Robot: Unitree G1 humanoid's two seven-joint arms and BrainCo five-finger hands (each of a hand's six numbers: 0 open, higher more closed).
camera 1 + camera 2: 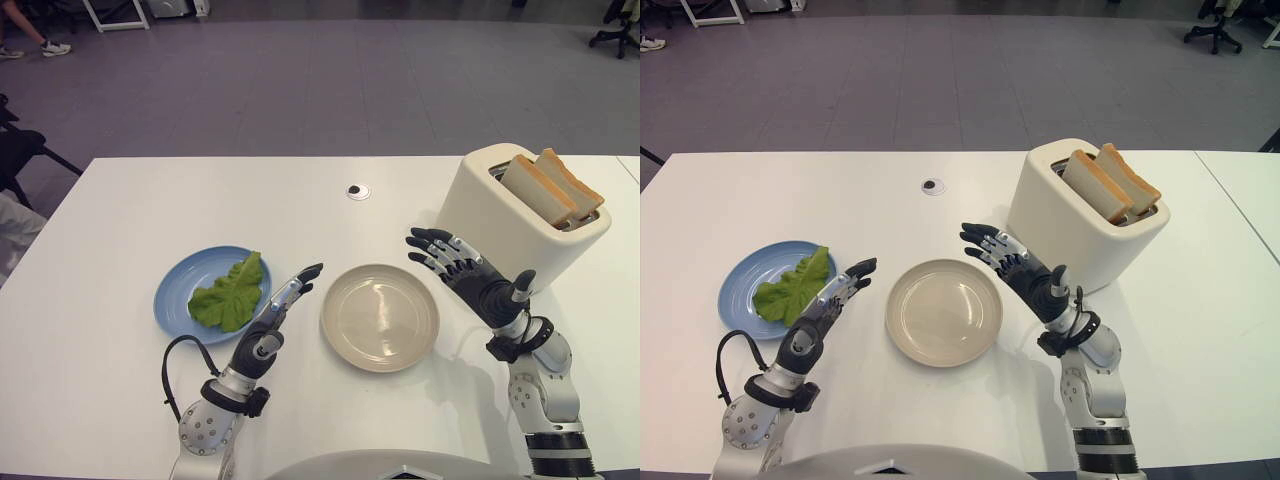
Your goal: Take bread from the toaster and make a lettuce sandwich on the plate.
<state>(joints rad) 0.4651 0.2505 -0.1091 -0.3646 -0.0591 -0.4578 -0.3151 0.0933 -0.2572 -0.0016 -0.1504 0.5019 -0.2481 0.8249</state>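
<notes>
At the left of the white counter [120,200] sits a round blue plate [175,281] with a crinkled green lettuce leaf [230,296] lying flat in it. Just beside its right rim is the left hand [270,330], fingers stretched out straight and holding nothing. Next comes the round cream plate [380,318], bare, where the sandwich is to be built. Beyond its right rim the right hand [470,278] is raised with fingers spread wide and nothing in it, near the front wall of the boxy white toaster [495,215]. Two slices of pale, brown-crusted bread [550,188] stand tilted in the slots, tops well clear. The step in hand looks to be taking the first slice. To do it well, the right hand should probably come from above, pinch the nearer slice by its exposed top across the flat faces, lift along the slot's line so it does not snag or tip the toaster, then lay it flat mid-plate.
</notes>
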